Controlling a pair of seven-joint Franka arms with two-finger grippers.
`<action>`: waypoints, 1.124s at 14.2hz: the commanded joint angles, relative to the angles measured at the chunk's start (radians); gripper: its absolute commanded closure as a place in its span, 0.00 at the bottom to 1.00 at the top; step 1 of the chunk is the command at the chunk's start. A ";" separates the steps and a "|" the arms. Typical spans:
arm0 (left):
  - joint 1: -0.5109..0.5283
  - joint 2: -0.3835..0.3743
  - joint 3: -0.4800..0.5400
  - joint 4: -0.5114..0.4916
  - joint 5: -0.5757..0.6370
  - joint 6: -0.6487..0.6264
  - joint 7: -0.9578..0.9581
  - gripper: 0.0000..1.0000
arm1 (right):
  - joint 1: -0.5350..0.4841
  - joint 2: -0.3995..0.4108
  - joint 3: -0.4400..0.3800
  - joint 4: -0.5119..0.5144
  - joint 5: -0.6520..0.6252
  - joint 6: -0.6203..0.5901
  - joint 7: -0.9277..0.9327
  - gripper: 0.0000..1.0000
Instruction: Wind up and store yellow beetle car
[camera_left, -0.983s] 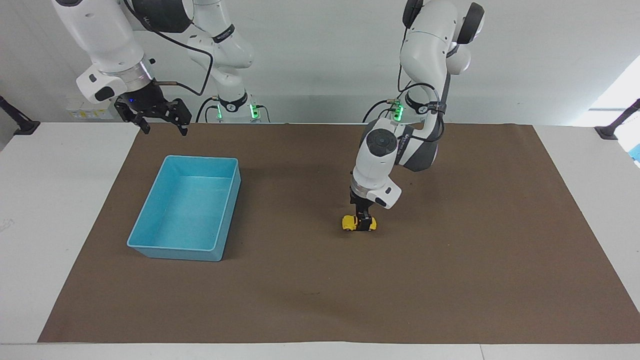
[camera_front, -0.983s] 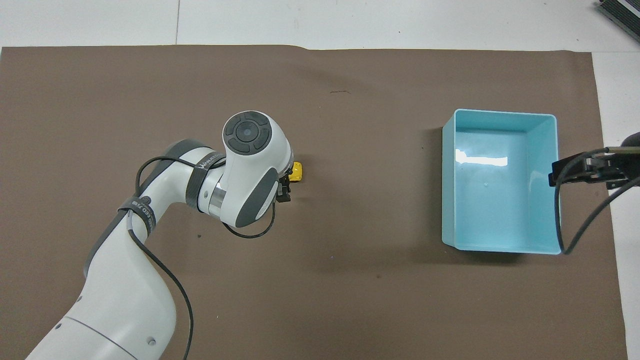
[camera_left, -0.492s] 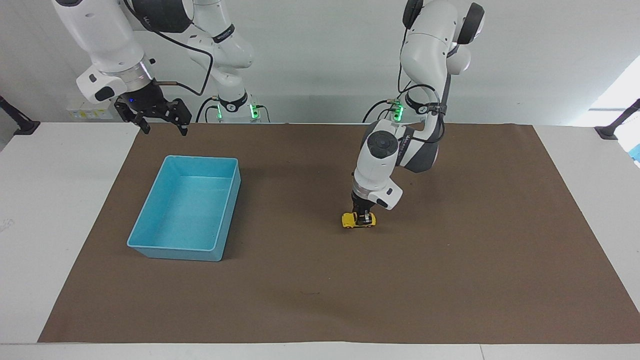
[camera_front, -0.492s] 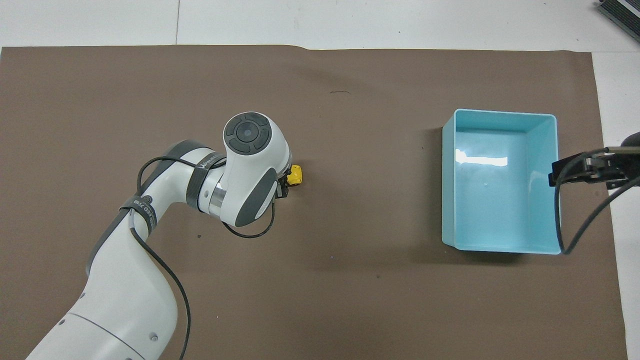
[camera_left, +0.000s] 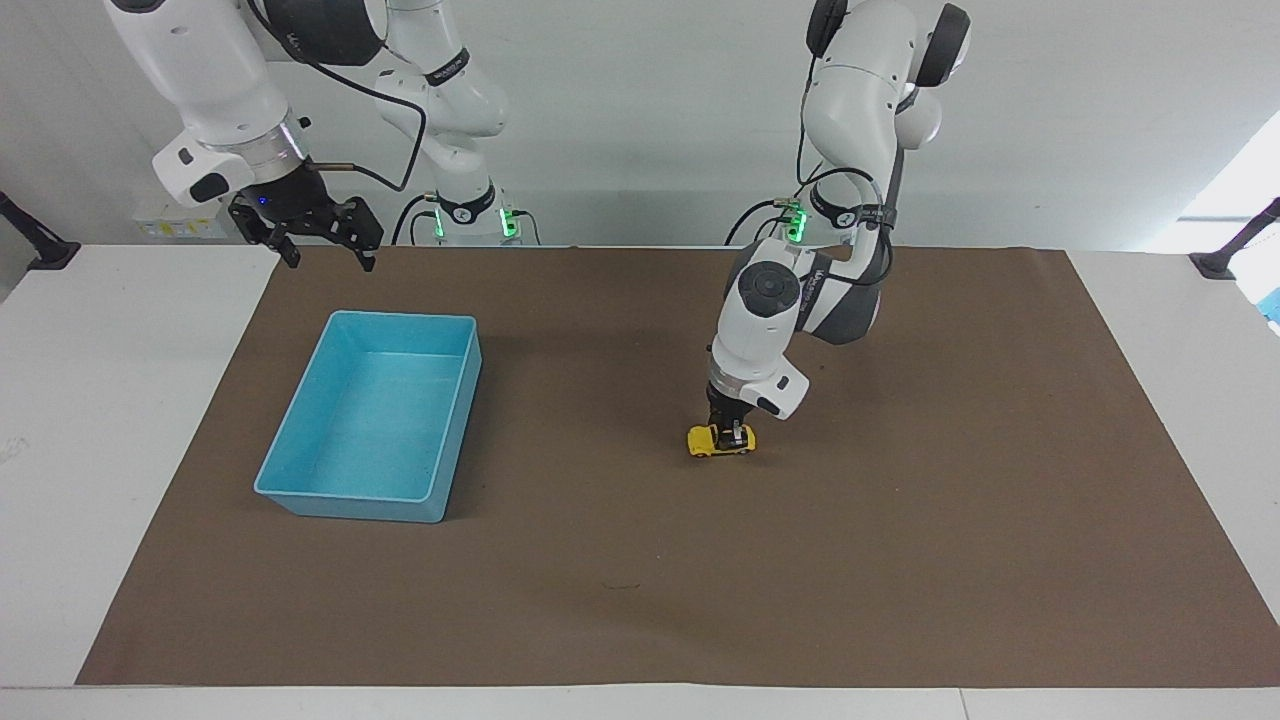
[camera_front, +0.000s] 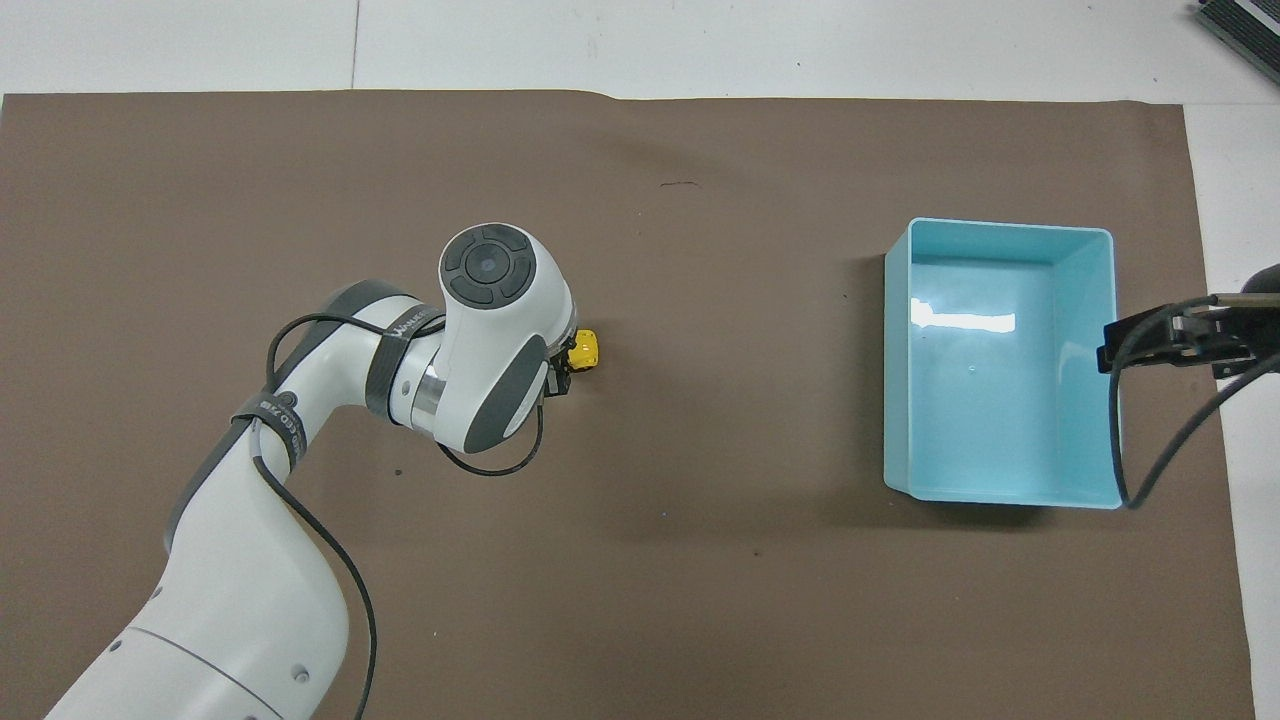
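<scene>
Left gripper (camera_left: 733, 432) clamped on tiny glossy yellow beetle car (camera_left: 721, 441), frame centre, wheels on brown paper mat (camera_left: 900, 520). Smooth light-blue plastic bin (camera_left: 300, 487), frame left. Right gripper (camera_left: 318, 238) waits, fingers apart, upper left.

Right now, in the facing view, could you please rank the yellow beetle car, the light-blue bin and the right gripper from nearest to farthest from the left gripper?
1. The yellow beetle car: on the brown mat, directly at the left gripper, whose fingers are down on it.
2. The light-blue bin: toward the right arm's end of the table.
3. The right gripper: raised, waiting over the mat's edge just past the bin.
</scene>
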 joint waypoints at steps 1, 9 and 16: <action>0.037 -0.004 0.003 -0.056 0.018 0.015 0.020 0.93 | -0.007 0.011 0.004 0.020 0.003 -0.016 -0.012 0.00; 0.161 -0.030 0.005 -0.134 0.023 0.012 0.205 0.82 | -0.007 0.011 0.004 0.020 0.003 -0.016 -0.012 0.00; 0.237 -0.032 0.006 -0.140 0.046 0.010 0.299 0.66 | -0.007 0.011 0.004 0.020 0.003 -0.016 -0.012 0.00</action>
